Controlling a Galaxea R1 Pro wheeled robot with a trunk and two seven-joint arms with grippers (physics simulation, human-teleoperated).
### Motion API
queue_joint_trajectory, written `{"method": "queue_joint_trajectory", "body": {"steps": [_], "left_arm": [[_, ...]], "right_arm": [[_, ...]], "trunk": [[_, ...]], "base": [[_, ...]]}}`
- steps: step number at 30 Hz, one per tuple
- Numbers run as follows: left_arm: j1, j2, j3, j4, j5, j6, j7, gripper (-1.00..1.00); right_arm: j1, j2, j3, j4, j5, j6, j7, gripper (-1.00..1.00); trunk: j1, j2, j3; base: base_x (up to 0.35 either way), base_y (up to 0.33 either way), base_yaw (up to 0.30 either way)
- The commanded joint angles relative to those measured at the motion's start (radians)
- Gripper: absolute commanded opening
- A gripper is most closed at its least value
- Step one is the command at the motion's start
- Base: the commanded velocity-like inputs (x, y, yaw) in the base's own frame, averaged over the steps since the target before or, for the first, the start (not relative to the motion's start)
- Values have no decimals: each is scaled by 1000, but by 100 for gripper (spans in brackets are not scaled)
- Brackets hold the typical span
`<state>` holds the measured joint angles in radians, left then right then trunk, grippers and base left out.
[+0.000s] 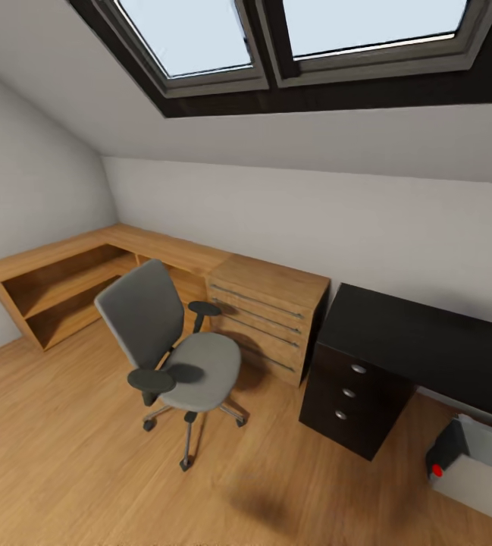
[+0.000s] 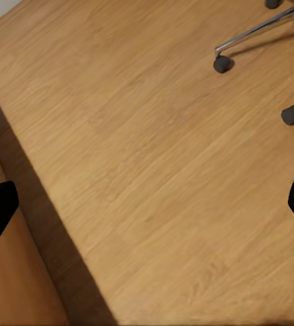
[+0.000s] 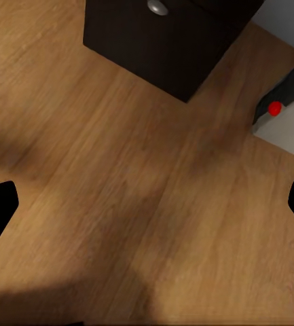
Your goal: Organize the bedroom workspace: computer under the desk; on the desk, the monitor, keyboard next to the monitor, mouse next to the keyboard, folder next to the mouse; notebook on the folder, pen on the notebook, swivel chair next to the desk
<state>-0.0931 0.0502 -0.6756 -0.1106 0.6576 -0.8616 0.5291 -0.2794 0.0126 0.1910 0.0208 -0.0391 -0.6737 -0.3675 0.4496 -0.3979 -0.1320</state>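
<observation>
The swivel chair (image 1: 171, 353) stands on the plank floor left of the desk, its grey seat bare. The black desk (image 1: 427, 341) runs along the wall at the right, its drawer unit (image 1: 352, 394) at the left end. The grey computer (image 1: 477, 466) with a red dot sits on the floor under the desk. My left gripper (image 2: 147, 207) hangs open over bare floor, with two chair casters (image 2: 221, 64) beyond it. My right gripper (image 3: 147, 204) is open above the floor, short of the drawer unit (image 3: 167, 41) and the computer (image 3: 286, 102). Monitor, keyboard, mouse, folder, notebook and pen are out of view.
A light-wood drawer chest (image 1: 268, 315) stands between the chair and the desk, a small gap from the drawer unit's side. Low light-wood shelving (image 1: 64, 288) fills the left corner. A dark-framed skylight (image 1: 291, 45) sits in the sloped wall. Open floor (image 1: 86, 455) lies in front of me.
</observation>
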Motion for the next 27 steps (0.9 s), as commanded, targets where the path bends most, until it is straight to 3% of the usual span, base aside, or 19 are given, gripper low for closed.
{"method": "queue_joint_trajectory", "body": {"steps": [1, 21, 25, 27], "left_arm": [[0, 1, -9, -1, 2, -1, 9, 100], [0, 0, -8, -1, 2, 0, 10, 100], [0, 0, -8, -1, 2, 1, 9, 100], [0, -3, -9, -1, 2, 1, 10, 100]], "right_arm": [[-1, 1, 8, 2, -4, -3, -5, 100], [-1, 0, 10, -2, -5, -9, -4, 100], [-1, 14, 13, -12, -6, -13, -4, 100], [-2, 25, 14, -87, -1, -10, -2, 100]], "trunk": [[0, -2, -2], [0, -2, -2], [0, -2, -2], [0, -2, -2]], "base": [[-76, -211, 0], [-10, -27, 3], [0, 0, 151], [0, 0, 220]]}}
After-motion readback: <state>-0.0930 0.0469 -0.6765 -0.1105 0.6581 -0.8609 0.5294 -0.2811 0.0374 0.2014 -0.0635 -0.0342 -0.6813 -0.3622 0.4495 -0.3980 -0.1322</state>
